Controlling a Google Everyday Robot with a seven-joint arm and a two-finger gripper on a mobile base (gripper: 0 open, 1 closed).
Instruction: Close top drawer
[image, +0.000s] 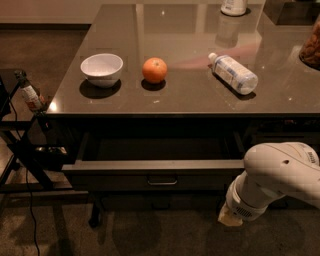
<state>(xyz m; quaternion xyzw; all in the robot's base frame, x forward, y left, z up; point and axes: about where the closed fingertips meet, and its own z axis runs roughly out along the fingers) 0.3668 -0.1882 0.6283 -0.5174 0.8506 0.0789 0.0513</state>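
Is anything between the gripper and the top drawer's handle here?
Nothing. In the camera view the gripper sits low at the right, below the open top drawer. Only bare front panel lies between it and the handle.

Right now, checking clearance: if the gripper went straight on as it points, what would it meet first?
Probably the floor: the gripper, under the right end of the top drawer, points down.

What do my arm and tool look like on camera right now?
The arm is a smooth, rounded white shell with a small dark dot. It ends in a collar ringed with fine dark perforations. The tool, low right below the front of the top drawer, shows only as a pale beige tip. No cables show.
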